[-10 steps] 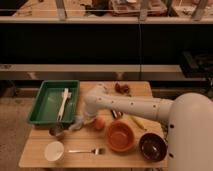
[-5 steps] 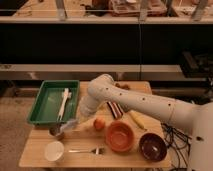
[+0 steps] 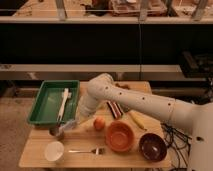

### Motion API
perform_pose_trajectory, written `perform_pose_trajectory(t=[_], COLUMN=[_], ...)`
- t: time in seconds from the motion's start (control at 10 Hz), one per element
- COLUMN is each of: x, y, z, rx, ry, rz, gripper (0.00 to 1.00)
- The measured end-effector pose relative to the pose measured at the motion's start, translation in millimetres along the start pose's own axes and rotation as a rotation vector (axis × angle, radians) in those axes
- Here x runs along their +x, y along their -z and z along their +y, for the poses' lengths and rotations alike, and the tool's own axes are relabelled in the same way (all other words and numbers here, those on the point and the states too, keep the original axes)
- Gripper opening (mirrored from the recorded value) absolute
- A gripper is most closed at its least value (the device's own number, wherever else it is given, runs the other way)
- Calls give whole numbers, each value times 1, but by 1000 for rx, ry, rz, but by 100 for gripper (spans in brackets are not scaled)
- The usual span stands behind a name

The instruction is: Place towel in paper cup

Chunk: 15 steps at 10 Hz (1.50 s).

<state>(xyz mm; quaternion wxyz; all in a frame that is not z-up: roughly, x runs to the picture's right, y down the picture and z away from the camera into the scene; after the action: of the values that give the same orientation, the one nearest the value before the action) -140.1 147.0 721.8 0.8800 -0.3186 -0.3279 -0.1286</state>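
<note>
My gripper [image 3: 70, 123] hangs at the end of the white arm, just off the front right corner of the green tray [image 3: 44, 113]. It is shut on the towel [image 3: 66, 125], a small pale grey-blue cloth that droops under the fingers, above the small metal cup [image 3: 56, 133]. The paper cup [image 3: 54, 150], white and round, stands upright near the table's front left edge, a short way below the gripper and apart from it. Nothing shows inside it.
A white utensil [image 3: 64, 100] lies in the tray. A fork [image 3: 88, 150] lies right of the paper cup. An orange fruit [image 3: 99, 123], an orange bowl [image 3: 120, 136], a dark bowl [image 3: 152, 146], a banana [image 3: 136, 120] and a striped dark packet [image 3: 115, 109] fill the table's right half.
The arm's elbow has swung up and back and the robot's body has drawn off to the right. The gripper with the towel has stayed near the tray's front corner.
</note>
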Motion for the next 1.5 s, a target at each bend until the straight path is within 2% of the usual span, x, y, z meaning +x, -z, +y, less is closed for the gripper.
perform_pose_trajectory(t=[0.2,0.4,0.7,0.9,1.0,1.3,1.5], x=[-20,-52,-102,-127,-145,-161,-170], y=[-2,2,13,17,14,-4,-23], z=[10,38,76,90,94,93,92], rx=[-16,-36,-75,-86,-97,-130,-152], ry=[60,138,272,344,380,419,440], rz=[-93,-167,-212,-208,-186,-154,-103], gripper=[0,0,0,0,0,0,0])
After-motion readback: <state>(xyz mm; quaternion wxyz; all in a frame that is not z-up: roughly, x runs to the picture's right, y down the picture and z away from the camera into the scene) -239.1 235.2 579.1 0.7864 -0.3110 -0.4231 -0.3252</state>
